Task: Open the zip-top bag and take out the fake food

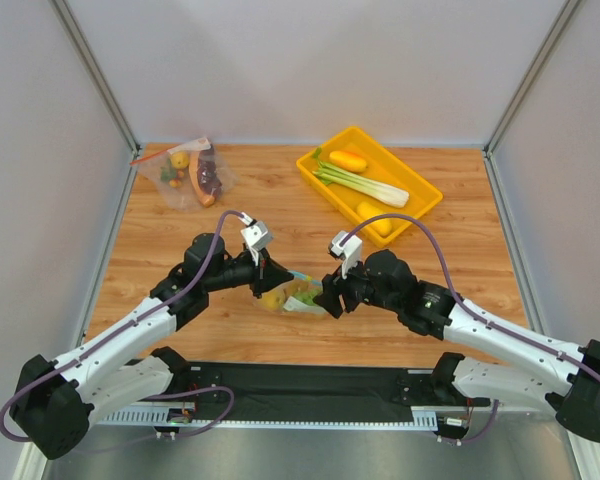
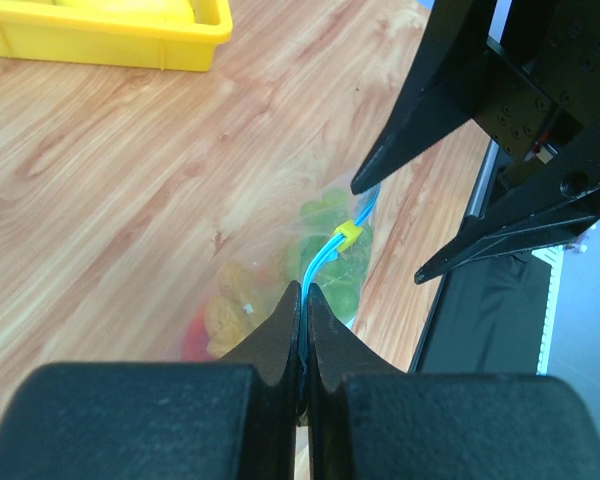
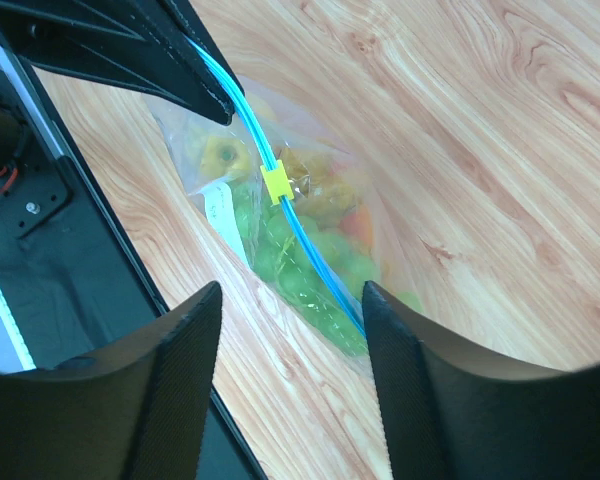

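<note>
Wood-grain table point(image 1: 280, 210), white walls point(image 1: 310, 60), yellow tray point(image 1: 326, 145) behind, zip-top bag point(image 1: 292, 295) centre

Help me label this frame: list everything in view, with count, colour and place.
table: one, wood, underneath
zip-top bag: one, clear, blue strip, centre
fake food: several, green, yellow, orange, inside it
slider: one, yellow, on strip
second bag: one, clear, red-orange strip, far left
tray: one, yellow, far right
leek: one, green-white, in tray
orange piece: one, orange, in tray
yellow piece: one, yellow, in tray
left claw: one, black, shut on strip
right claw: one, black, open by slider
</note>
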Robot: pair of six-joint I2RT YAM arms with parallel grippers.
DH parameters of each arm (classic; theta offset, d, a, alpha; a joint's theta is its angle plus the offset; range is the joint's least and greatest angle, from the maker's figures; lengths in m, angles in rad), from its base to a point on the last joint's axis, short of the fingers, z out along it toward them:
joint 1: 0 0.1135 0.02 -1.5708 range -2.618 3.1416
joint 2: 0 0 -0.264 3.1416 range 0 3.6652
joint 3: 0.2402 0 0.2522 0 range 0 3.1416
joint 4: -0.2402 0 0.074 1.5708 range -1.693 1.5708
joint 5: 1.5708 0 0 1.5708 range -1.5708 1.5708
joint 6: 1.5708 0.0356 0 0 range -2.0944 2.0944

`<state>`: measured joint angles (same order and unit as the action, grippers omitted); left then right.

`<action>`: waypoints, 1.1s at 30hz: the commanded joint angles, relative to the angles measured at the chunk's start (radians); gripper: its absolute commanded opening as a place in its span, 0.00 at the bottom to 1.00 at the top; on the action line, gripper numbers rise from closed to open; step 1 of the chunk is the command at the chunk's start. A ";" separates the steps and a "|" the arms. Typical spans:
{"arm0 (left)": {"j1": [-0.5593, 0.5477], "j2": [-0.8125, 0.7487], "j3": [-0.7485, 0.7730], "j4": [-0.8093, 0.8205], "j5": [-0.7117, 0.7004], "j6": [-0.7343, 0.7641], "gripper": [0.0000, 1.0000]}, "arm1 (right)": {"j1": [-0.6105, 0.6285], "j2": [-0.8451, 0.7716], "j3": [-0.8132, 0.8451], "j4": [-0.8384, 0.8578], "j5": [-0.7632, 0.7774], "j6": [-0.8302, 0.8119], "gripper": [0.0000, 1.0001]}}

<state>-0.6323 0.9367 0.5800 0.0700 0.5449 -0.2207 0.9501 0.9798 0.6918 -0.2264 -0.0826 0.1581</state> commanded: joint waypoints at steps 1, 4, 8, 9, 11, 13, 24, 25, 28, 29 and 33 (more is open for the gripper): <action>0.002 -0.002 0.007 0.027 0.026 0.035 0.00 | -0.002 -0.018 0.018 0.018 0.026 -0.014 0.62; 0.002 -0.006 0.007 0.030 0.041 0.037 0.00 | -0.002 -0.009 0.037 0.041 0.014 -0.028 0.59; 0.000 -0.003 0.009 0.031 0.070 0.038 0.00 | -0.004 0.019 0.077 0.048 0.020 -0.075 0.47; -0.001 -0.003 0.009 0.033 0.075 0.038 0.00 | -0.005 0.034 0.092 0.048 0.018 -0.083 0.46; -0.003 -0.004 0.011 0.033 0.082 0.038 0.00 | -0.011 0.049 0.109 0.056 -0.006 -0.106 0.43; -0.004 -0.004 0.014 0.028 0.084 0.040 0.00 | -0.014 0.071 0.130 0.067 -0.022 -0.120 0.40; -0.012 -0.003 0.021 0.013 0.081 0.043 0.00 | -0.013 0.117 0.156 0.079 -0.120 -0.123 0.30; -0.012 -0.003 0.021 0.013 0.082 0.044 0.00 | -0.013 0.115 0.153 0.081 -0.132 -0.121 0.29; -0.014 -0.001 0.023 0.013 0.079 0.046 0.00 | -0.014 0.105 0.147 0.078 -0.154 -0.121 0.26; -0.014 0.001 0.023 0.011 0.078 0.046 0.00 | -0.014 0.105 0.146 0.079 -0.158 -0.121 0.26; -0.014 -0.003 0.024 0.008 0.078 0.046 0.00 | -0.013 0.123 0.147 0.062 -0.167 -0.124 0.25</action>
<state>-0.6407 0.9386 0.5800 0.0608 0.6094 -0.2008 0.9390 1.0973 0.8127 -0.1833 -0.2180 0.0505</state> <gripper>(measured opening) 0.008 0.252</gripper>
